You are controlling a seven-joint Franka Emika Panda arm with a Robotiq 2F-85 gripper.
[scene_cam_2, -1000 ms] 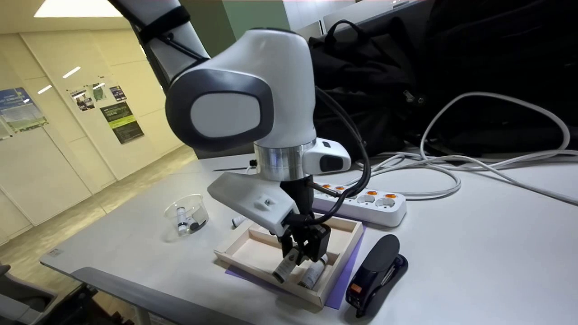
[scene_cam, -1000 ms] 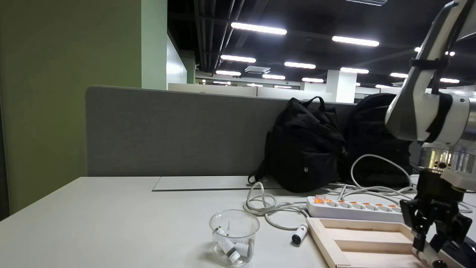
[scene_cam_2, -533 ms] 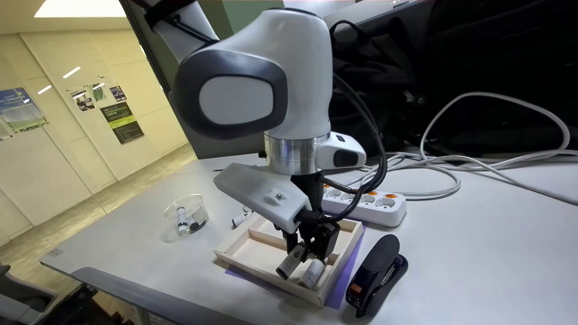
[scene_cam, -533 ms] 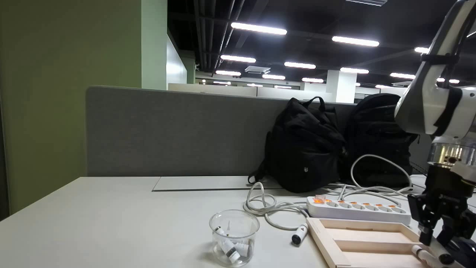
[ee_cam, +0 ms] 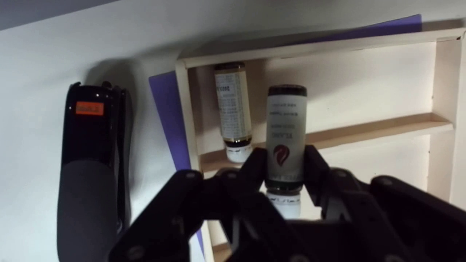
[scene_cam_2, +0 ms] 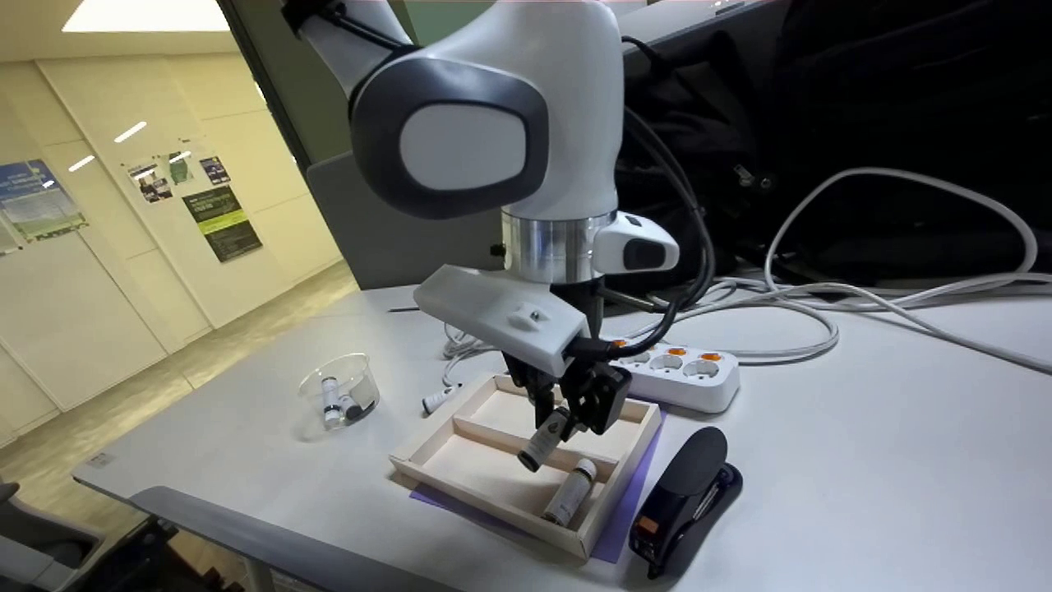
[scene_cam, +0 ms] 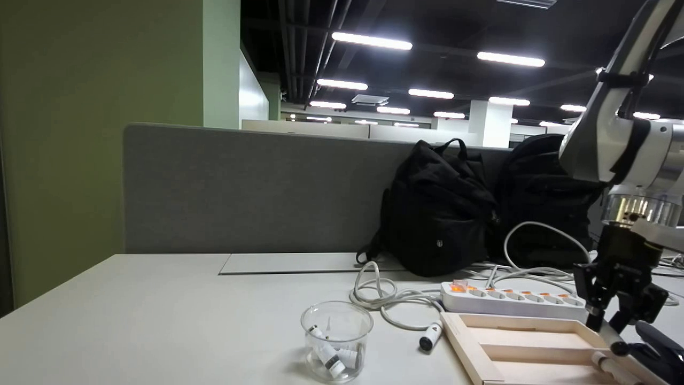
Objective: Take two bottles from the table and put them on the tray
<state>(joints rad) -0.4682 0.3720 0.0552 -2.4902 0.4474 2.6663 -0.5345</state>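
My gripper [scene_cam_2: 557, 421] is shut on a small pale-labelled, white-capped bottle [ee_cam: 285, 120], its fingers on both sides near the cap. The held bottle, tilted, hangs above the shallow light-wood tray [scene_cam_2: 460, 493]; it also shows in an exterior view [scene_cam: 612, 339]. A second bottle [scene_cam_2: 569, 497] lies inside the tray, in the compartment by one end wall, its cap at the divider; it shows in the wrist view [ee_cam: 233, 105]. Another bottle [scene_cam: 430, 336] lies on the pale table [scene_cam: 160, 321] just outside the tray. A clear round cup [scene_cam_2: 362, 378] on the table holds more bottles [scene_cam: 327, 359].
A black stapler [scene_cam_2: 690, 493] stands beside the tray, close to its end wall. A purple sheet [ee_cam: 169, 112] sticks out from under the tray. A white power strip [scene_cam: 513, 303] with cables lies behind the tray. Black backpacks [scene_cam: 438, 214] lean on the grey partition [scene_cam: 240, 192].
My gripper has risen with the held bottle, away from the tray floor and from the lying bottle. The lying bottle, the tray and the cup have not moved.
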